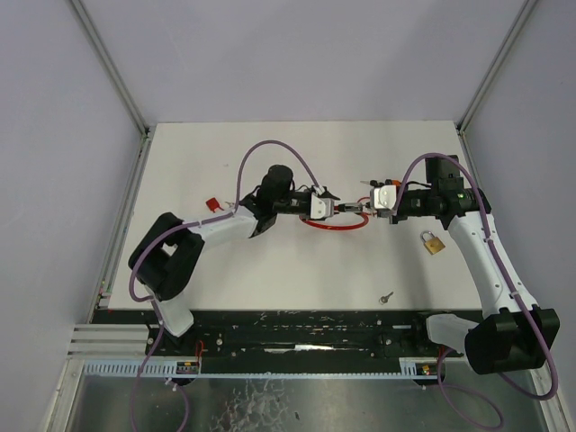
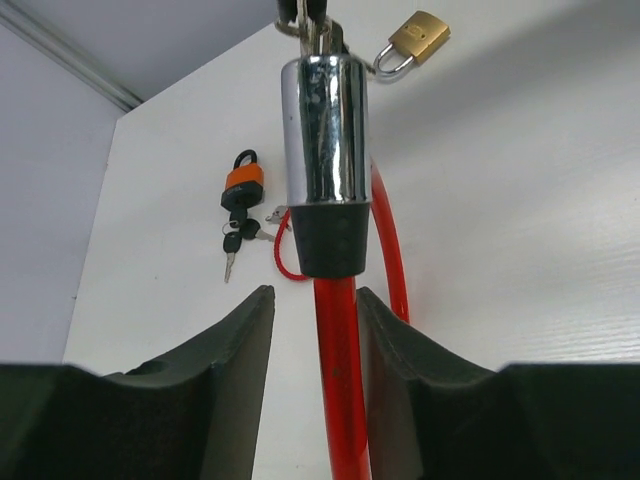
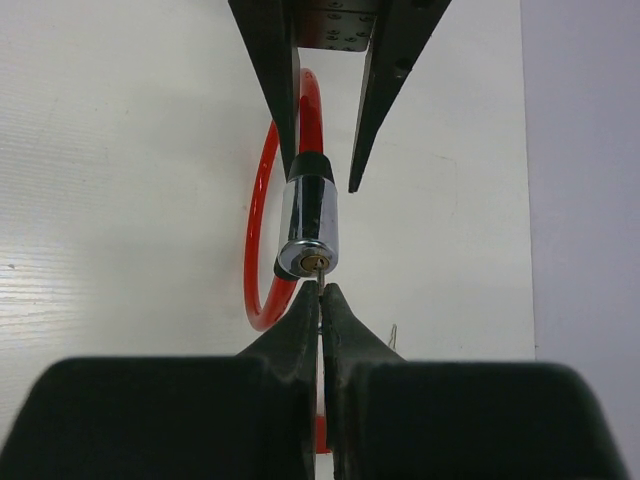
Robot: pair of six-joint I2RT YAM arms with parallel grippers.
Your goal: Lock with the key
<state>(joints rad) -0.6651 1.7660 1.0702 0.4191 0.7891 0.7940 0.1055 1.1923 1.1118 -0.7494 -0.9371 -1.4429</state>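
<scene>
Brass padlock (image 1: 433, 242) on white table (image 1: 270, 270), orange padlock (image 2: 243, 185) with keys (image 2: 232, 245), loose small key (image 1: 386, 296) near front edge

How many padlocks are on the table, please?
2: brass padlock beside the right arm; orange padlock with keys, behind the right gripper. Red item at left unclear.

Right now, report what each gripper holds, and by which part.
Right gripper pinches the key by its rear end. Left gripper holds nothing: jaws open around the collar of the cable lock.
</scene>
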